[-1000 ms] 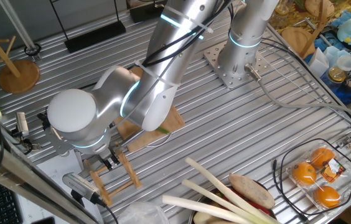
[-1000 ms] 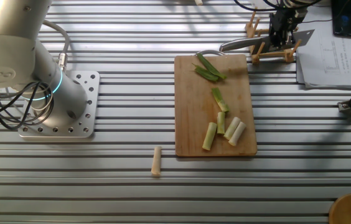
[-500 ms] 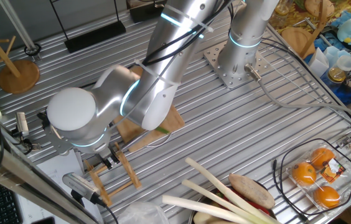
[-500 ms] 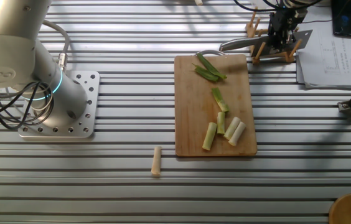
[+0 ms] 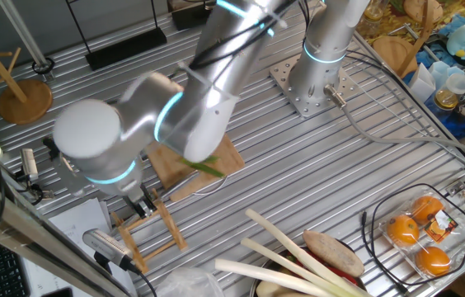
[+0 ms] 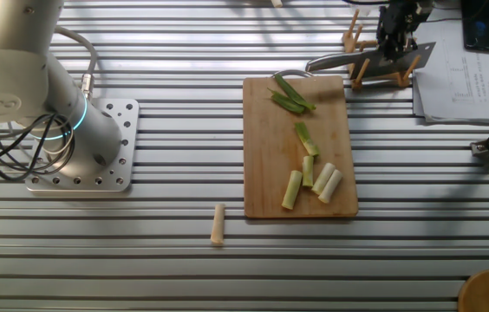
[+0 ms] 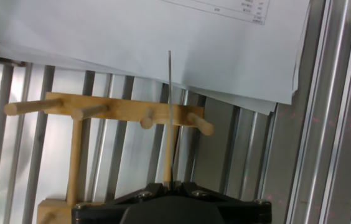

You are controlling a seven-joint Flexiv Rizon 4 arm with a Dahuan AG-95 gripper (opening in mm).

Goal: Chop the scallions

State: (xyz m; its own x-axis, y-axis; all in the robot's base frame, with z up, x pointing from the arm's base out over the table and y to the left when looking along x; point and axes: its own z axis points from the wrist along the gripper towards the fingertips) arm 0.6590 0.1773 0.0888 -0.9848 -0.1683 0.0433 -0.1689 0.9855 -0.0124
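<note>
Cut scallions (image 6: 312, 178) lie on the wooden cutting board (image 6: 262, 165): pale pieces near its front, dark green leaf pieces (image 6: 290, 95) at the back. One pale piece (image 6: 218, 224) lies off the board on the table. My gripper (image 6: 396, 39) is past the board's far right corner, over a wooden rack (image 6: 373, 74), and has let go of a knife (image 6: 335, 61). In the hand view the knife (image 7: 170, 112) shows edge-on as a thin line running out from the gripper (image 7: 170, 185) over the rack (image 7: 107, 109). The arm blurs the first fixed view, where a green piece (image 5: 205, 168) shows.
White papers (image 6: 461, 87) lie beside the rack. The arm's base (image 6: 80, 147) stands left of the board. Thick pale leek-like stalks (image 5: 294, 256) and a clear plastic pack of oranges (image 5: 422, 235) sit at one table edge. A wooden stand (image 5: 22, 95) is far off.
The arm has shifted and is blurred by motion now. The gripper has risen slightly, leaving the knife in the rack. The scallion pieces have not moved.
</note>
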